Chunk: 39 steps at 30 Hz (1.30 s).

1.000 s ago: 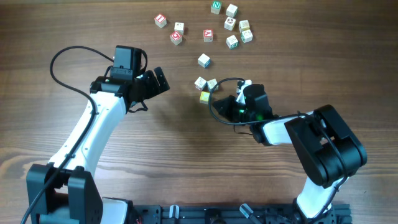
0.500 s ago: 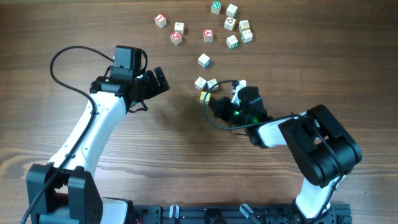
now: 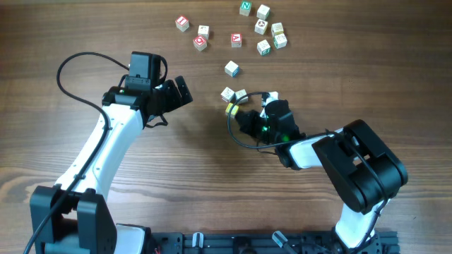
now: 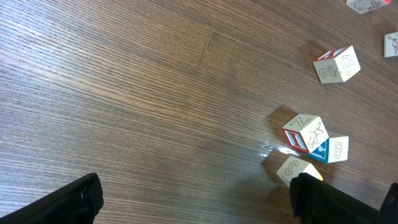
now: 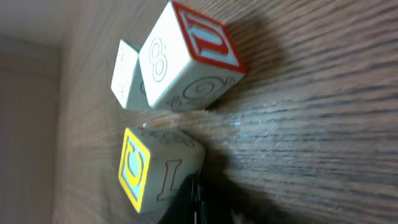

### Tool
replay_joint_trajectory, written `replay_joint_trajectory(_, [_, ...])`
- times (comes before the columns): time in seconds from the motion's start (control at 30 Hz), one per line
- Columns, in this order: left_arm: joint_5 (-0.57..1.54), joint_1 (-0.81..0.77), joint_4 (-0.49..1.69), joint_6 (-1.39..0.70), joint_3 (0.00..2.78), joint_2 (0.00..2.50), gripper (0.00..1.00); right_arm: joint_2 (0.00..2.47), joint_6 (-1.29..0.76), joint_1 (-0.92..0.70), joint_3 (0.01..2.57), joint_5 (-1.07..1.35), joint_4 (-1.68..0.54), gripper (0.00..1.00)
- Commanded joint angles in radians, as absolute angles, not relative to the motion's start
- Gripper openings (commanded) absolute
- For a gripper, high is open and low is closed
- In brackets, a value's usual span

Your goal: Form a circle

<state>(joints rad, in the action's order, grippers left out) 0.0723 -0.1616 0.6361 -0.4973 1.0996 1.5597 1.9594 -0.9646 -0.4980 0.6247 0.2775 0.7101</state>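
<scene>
- Three pale letter cubes point(image 3: 234, 99) sit clustered mid-desk. The yellow-faced cube point(image 5: 157, 169) lies just beside the red-edged cube point(image 5: 188, 60).
- Other cubes point(image 3: 263, 28) lie scattered toward the far edge.
- The desk point(image 3: 367, 63) is brown wood grain.
- The right end effector point(image 3: 241, 117), fingers together, is tip-on at the yellow-faced cube.
- The left end effector point(image 3: 179, 92) is spread apart, empty, well to the left.

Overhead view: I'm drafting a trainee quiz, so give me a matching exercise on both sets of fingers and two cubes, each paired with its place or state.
1. left fingers
2. right fingers
3. yellow cube
4. green-N cube

a. at the picture's top edge
b. shut, tips at a cube
c. open, apart from all cubes
d. just below a pair of pale cubes

Pairs: 1-c, 2-b, 3-d, 4-a.
</scene>
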Motion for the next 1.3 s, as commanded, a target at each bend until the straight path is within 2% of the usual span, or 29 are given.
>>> replay_joint_trajectory(0.0, [0.062, -0.159, 0.636, -0.478, 1.098, 1.559, 1.00, 2.006, -0.976, -0.493, 0.596, 0.152, 0.668, 0.05])
replay_joint_trajectory(1.27, [0.062, -0.159, 0.636, -0.478, 1.098, 1.559, 1.00, 2.005, -0.942, -0.493, 0.645, 0.166, 0.754, 0.05])
